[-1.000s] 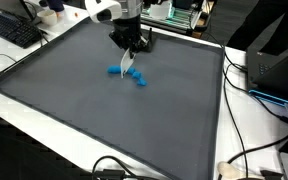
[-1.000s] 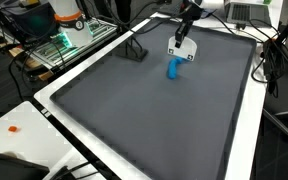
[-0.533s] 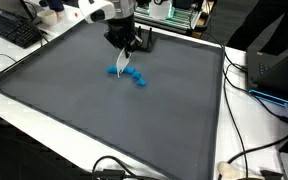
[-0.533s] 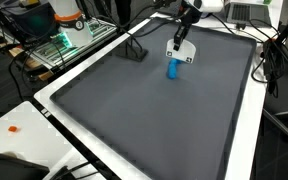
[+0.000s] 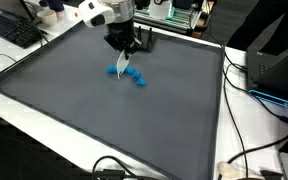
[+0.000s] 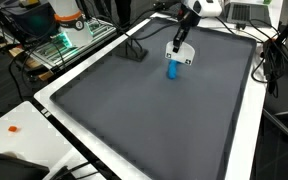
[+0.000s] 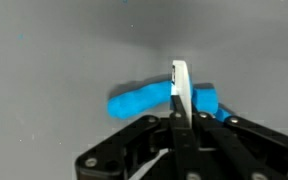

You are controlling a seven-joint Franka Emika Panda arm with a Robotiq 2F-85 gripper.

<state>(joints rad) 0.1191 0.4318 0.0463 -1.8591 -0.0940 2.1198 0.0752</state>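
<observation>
Gripper [image 5: 125,57] jaws pinch a thin white piece [image 7: 179,85] over the blue object [image 7: 136,103]. A dark grey mat [image 5: 84,115] covers the white table [image 5: 236,130], with a keyboard [image 5: 14,30] and cables [image 5: 252,150] alongside.

Even, bright indoor light with soft shadows; exterior views are small and grainy, the wrist view blurred.

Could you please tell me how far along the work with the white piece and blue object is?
Done: the gripper is shut on the thin white piece. In hand: it holds that piece edge-down at the blue object on the grey mat; contact is unclear. Left: the piece is not released, and the blue object lies on the mat.
</observation>
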